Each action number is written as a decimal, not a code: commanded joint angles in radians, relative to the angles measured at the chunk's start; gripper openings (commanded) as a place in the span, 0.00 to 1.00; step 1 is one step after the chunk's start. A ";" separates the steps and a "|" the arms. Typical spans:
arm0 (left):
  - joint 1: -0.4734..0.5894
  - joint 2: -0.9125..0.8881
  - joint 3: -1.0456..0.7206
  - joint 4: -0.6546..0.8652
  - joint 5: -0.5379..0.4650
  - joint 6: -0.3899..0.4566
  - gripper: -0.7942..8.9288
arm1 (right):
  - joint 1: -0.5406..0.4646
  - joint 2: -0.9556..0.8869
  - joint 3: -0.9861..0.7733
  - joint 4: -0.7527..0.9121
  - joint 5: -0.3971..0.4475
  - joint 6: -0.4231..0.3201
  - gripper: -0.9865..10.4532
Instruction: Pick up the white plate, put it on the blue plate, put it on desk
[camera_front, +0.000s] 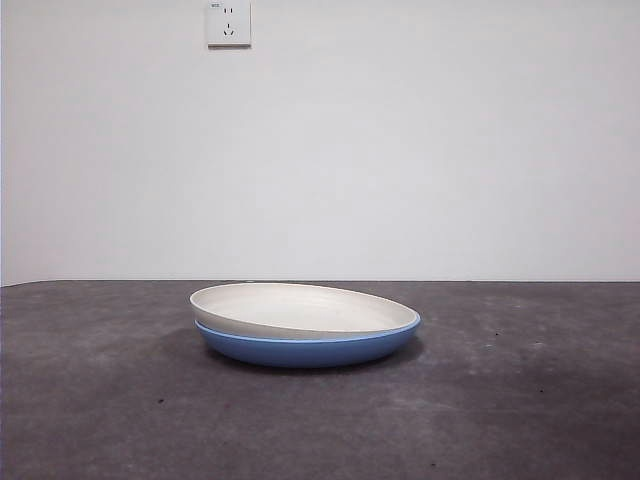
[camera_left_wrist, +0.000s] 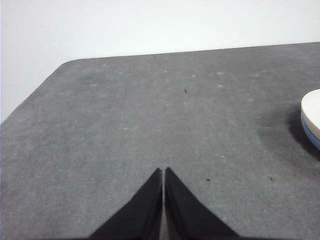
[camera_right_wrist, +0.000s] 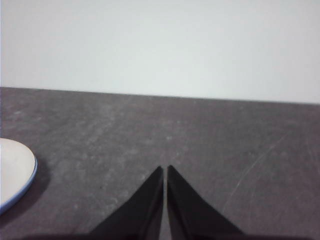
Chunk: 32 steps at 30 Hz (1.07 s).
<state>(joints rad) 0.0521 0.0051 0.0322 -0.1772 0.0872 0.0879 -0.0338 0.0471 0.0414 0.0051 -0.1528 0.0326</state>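
Observation:
The white plate (camera_front: 300, 309) lies inside the blue plate (camera_front: 305, 349), slightly tilted, in the middle of the desk (camera_front: 100, 400). Neither arm shows in the front view. My left gripper (camera_left_wrist: 163, 171) is shut and empty over bare desk; the stacked white plate (camera_left_wrist: 312, 111) and blue plate (camera_left_wrist: 311, 136) show at the edge of its view. My right gripper (camera_right_wrist: 164, 169) is shut and empty over bare desk, with the white plate (camera_right_wrist: 12, 170) and a thin rim of the blue plate (camera_right_wrist: 26, 188) at the edge of its view.
A white wall stands behind the desk with a socket (camera_front: 228, 22) high up. The desk's rounded corner (camera_left_wrist: 70, 62) shows in the left wrist view.

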 joint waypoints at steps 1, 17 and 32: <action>0.002 -0.002 -0.020 -0.008 0.002 -0.003 0.09 | -0.002 -0.018 -0.026 0.008 0.005 0.039 0.09; 0.002 -0.002 -0.020 -0.008 0.002 -0.003 0.09 | -0.002 -0.043 -0.030 -0.166 -0.004 0.046 0.09; 0.002 -0.002 -0.020 -0.008 0.002 -0.003 0.09 | -0.002 -0.043 -0.030 -0.163 -0.003 0.046 0.09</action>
<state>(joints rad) 0.0521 0.0051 0.0322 -0.1772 0.0872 0.0879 -0.0338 0.0063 0.0170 -0.1612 -0.1558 0.0677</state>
